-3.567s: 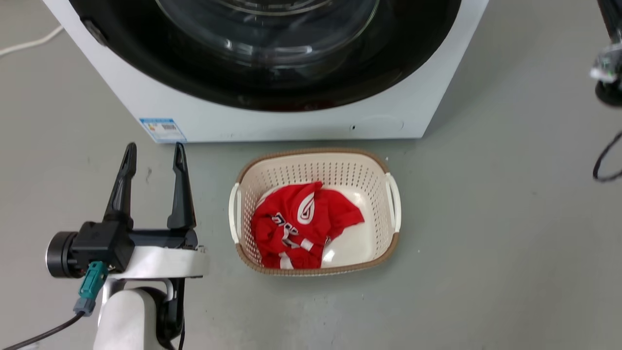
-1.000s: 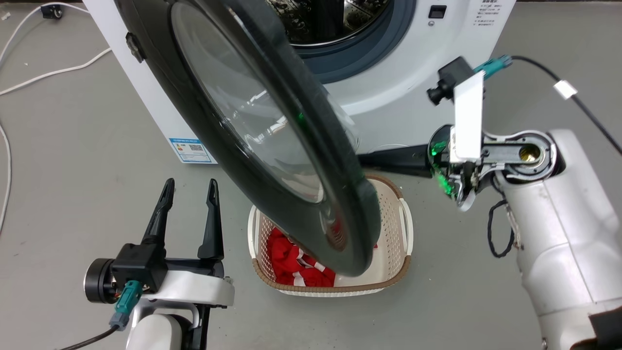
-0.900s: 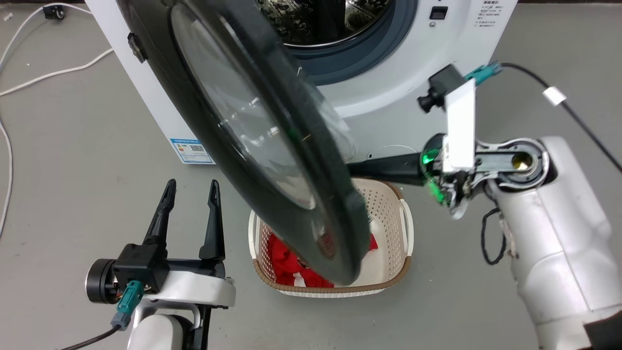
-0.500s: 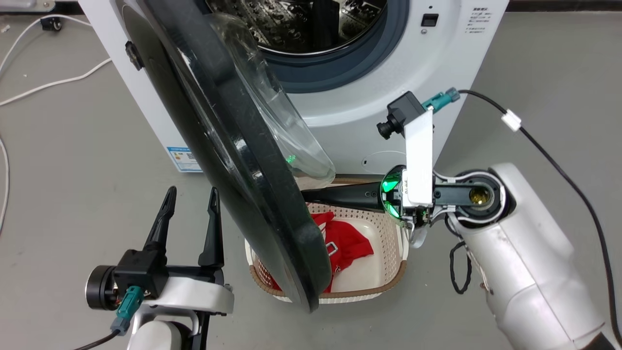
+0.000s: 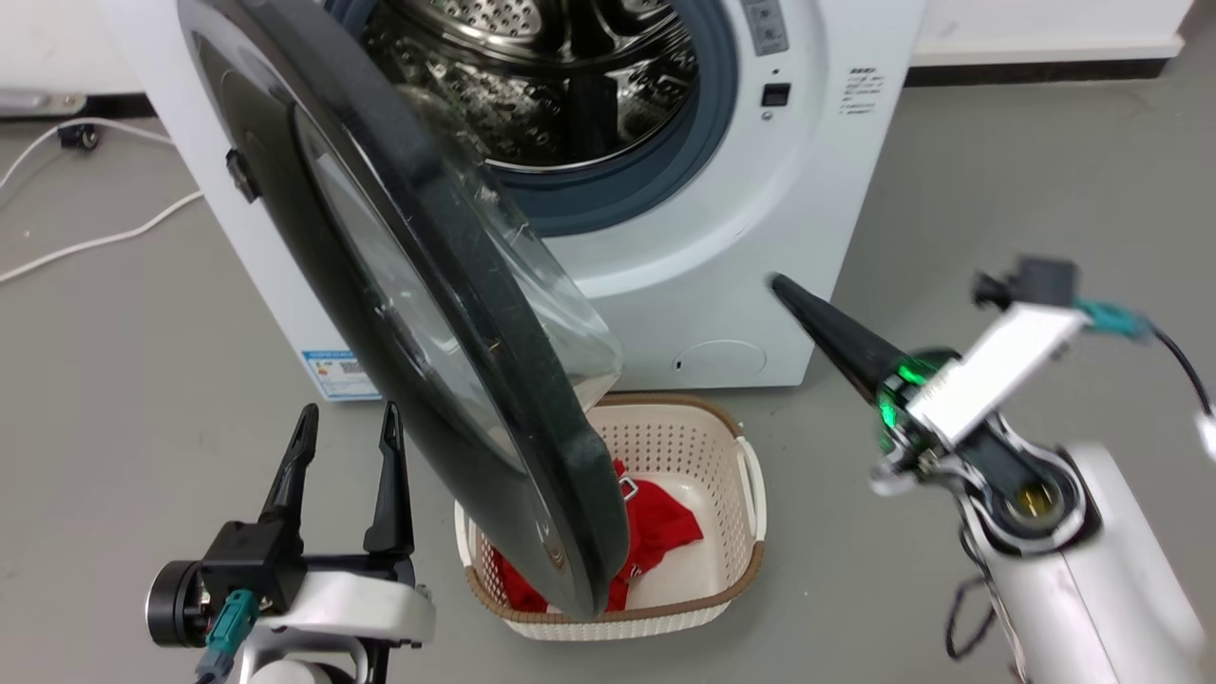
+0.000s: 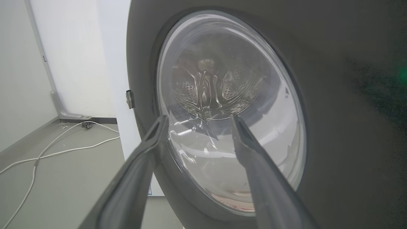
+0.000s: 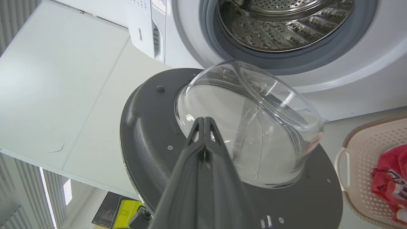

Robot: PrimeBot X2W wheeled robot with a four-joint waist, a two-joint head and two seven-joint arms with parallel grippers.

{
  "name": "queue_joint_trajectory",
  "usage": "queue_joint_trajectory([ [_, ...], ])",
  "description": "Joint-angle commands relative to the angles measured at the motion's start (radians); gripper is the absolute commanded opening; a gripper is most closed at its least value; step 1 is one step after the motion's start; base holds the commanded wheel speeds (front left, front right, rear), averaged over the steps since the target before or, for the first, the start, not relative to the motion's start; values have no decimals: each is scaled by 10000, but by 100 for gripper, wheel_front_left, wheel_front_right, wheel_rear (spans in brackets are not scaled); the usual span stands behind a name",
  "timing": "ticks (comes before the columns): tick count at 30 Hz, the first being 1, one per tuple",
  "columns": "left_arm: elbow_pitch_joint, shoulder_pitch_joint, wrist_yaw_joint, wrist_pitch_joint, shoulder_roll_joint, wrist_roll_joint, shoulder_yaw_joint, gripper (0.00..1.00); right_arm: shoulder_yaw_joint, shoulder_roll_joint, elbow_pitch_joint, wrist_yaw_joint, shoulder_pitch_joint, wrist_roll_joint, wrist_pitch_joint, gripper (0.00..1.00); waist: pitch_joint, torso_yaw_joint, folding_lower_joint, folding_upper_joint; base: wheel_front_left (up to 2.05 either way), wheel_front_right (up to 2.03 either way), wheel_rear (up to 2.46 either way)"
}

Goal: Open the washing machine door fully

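Note:
The white washing machine (image 5: 722, 256) stands with its steel drum (image 5: 560, 85) exposed. The black washing machine door (image 5: 560, 475) is swung out to the left on its hinge side, its glass bowl (image 5: 551, 304) facing the drum. My left gripper (image 5: 347, 418) is open at the lower left, just left of the door's outer face (image 6: 334, 111), with nothing between its fingers. My right gripper (image 5: 779, 282) is shut and empty, pointing up-left in front of the machine's lower right, apart from the door. In the right wrist view its tips (image 7: 205, 121) point at the door's inner side (image 7: 149, 121).
A cream laundry basket (image 5: 703, 446) with a red garment (image 5: 665, 527) sits on the grey floor right below the door's lower edge. White cables (image 5: 85, 242) lie on the floor left of the machine. Open floor lies to the right.
The door went from closed to swung wide to the left. In the last half second my right gripper came off the door's inner side and drew back right. The head camera tilted up.

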Motion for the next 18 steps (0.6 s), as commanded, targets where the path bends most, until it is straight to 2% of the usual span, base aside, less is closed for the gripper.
queue_joint_trajectory([
  [1, -49, 145, -28, -26, -6, 55, 41, 100, -85, -91, -170, 21, 392, -225, -336, 29, -141, -125, 1, 0, 0, 0, 0],
  [2, -61, 206, -16, -26, -3, 70, 82, 100, -230, -156, -293, 21, 642, -391, -746, 53, -188, -170, 1, 0, 0, 0, 0],
  [3, -76, 262, -18, -26, -6, 91, 119, 100, -320, -180, -390, 23, 919, -509, -1077, 97, -242, -210, 1, 0, 0, 0, 0],
  [4, -85, 308, -32, -26, -3, 101, 144, 100, -427, -183, -512, 23, 1179, -619, -1421, 100, -286, -236, 1, 0, 0, 0, 0],
  [13, -89, 517, -104, -26, -3, 127, 396, 100, -1026, -351, -830, 23, 3330, -2430, -4314, 100, -555, -343, 1, 0, 0, 0, 0],
  [18, -140, 550, -96, -26, -5, 199, 539, 100, -1265, -330, -806, 21, 4010, -4246, -5907, 100, -623, -437, 1, 0, 0, 0, 0],
])
